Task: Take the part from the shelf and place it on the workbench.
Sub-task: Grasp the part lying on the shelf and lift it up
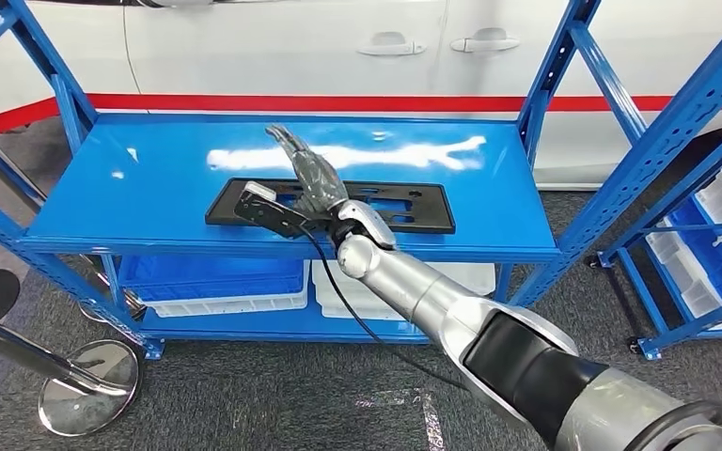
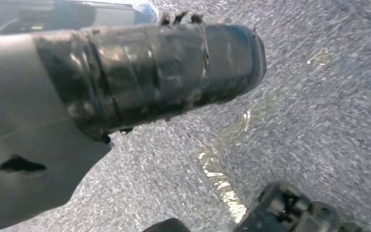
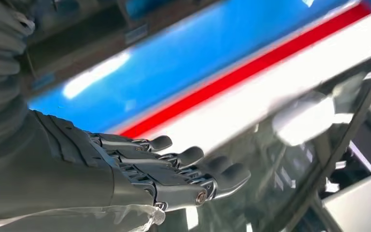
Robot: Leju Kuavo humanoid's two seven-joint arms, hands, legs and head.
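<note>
A flat black rectangular part (image 1: 412,206) with cut-outs lies on the blue shelf board (image 1: 132,178), near its front edge. My right hand (image 1: 312,177) reaches in over the middle of the part, fingers stretched out towards the back of the shelf and holding nothing. I cannot tell whether the palm touches the part. In the right wrist view the right hand's fingers (image 3: 174,164) lie straight and side by side, with the shelf board (image 3: 174,63) beyond them. My left hand (image 2: 140,72) hangs over the grey carpet (image 2: 319,121), thumb straight, nothing in it.
Blue shelf uprights (image 1: 550,70) stand on both sides of the board. White and blue bins (image 1: 216,287) sit on the lower shelf, and more bins (image 1: 705,244) are at the right. A white car door (image 1: 338,47) is behind. A chrome stand base (image 1: 89,385) is on the floor at left.
</note>
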